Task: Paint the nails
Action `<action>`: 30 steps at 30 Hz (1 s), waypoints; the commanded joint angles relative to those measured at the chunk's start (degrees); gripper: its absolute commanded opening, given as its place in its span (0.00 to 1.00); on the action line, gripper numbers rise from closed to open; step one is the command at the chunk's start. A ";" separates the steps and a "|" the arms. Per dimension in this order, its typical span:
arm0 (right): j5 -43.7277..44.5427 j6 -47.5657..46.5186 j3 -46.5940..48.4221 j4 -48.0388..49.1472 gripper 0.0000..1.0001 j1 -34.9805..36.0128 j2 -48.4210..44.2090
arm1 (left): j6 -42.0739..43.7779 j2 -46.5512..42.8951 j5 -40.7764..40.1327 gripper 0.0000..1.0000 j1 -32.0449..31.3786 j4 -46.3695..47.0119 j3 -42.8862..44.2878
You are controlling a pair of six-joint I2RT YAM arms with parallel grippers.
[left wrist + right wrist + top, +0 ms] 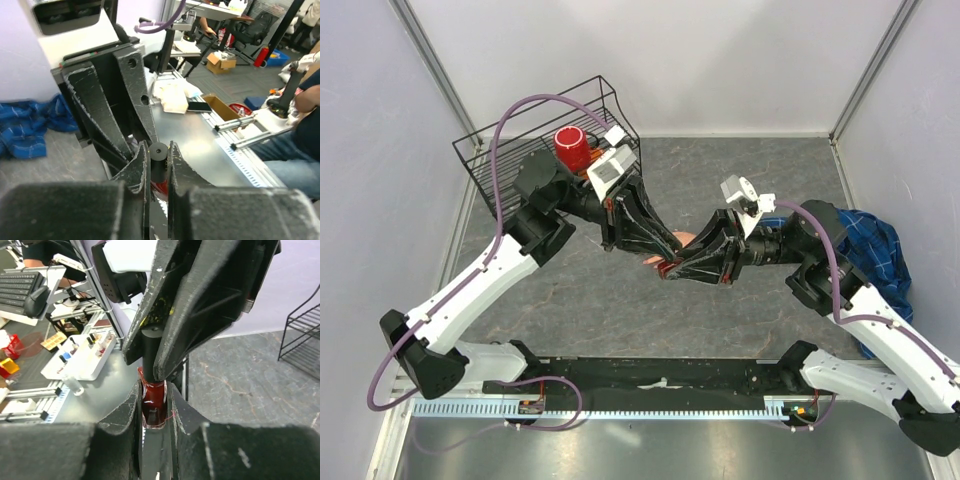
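The grey surface [740, 170] carries a wire basket [480, 160] at the far left with a red cup [572, 150] in it. A blue plaid cloth [880, 245] lies at the right, under the right arm [880, 330]. That arm and the left arm [470, 290] reach inward and meet tip to tip over the middle.

Only peach slivers of the hand [684, 237] show there, under and just beyond the claws. The nails are hidden, so their colour cannot be told.

The right claw [153, 390] is closed on the dark red bottle [152, 402]. The left claw [159, 148] is clamped on its black cap [148, 352]. The bottle's long axis runs upright across the claws, so the left grip sits above the right one along it.

This looks like the uncapping step, with painting not yet begun. Whatever brush sits under the cap would come away with the left claw, which makes it the painting arm. The hand lies directly below the meeting point, seemingly stretched leftward from the plaid cloth. The brush would then need to go down, probably a little to the left.
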 commanded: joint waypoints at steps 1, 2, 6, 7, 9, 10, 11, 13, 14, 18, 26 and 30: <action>2.63 -3.97 3.96 5.53 0.00 0.13 -0.97 | 11.29 1.37 -1.06 0.41 1.32 -18.72 4.34; 3.88 -4.85 4.05 4.39 0.00 0.21 -0.97 | 12.37 0.93 -5.08 0.48 1.85 -22.74 5.66; 13.01 -11.70 5.45 -6.13 0.00 0.21 -0.62 | 15.36 -2.93 -17.31 0.82 5.18 -31.55 6.02; 14.69 -13.80 5.80 -7.65 0.00 0.21 -0.44 | 16.24 -5.03 -20.73 0.89 5.19 -32.70 5.59; 20.75 -15.13 7.29 -11.78 0.00 0.21 0.61 | 16.42 -6.71 -29.79 0.93 5.19 -34.72 5.15; 22.68 -15.75 7.82 -12.93 0.00 0.21 1.14 | 15.72 -7.85 -32.25 0.96 5.19 -35.08 4.71; 24.18 -16.45 8.26 -13.81 0.00 0.21 1.58 | 14.93 -8.39 -36.54 0.96 5.19 -35.09 4.44; 28.14 -16.90 9.14 -15.31 0.00 0.30 2.63 | 13.09 -9.09 -39.38 0.96 5.10 -35.00 3.48; 29.19 -17.07 9.23 -15.57 0.00 0.21 2.90 | 12.38 -9.44 -41.92 0.95 5.10 -34.74 3.13; 35.08 -17.34 9.23 -15.66 0.00 0.30 3.60 | 10.89 -9.01 -46.86 0.85 4.40 -34.04 2.68; 38.43 -17.42 9.15 -16.28 0.00 0.56 4.04 | 12.37 -4.62 -52.67 0.66 -0.42 -32.71 5.67; 38.08 -17.51 8.79 -16.10 0.00 0.48 3.69 | 14.74 -2.24 -55.21 0.60 -2.63 -33.68 7.69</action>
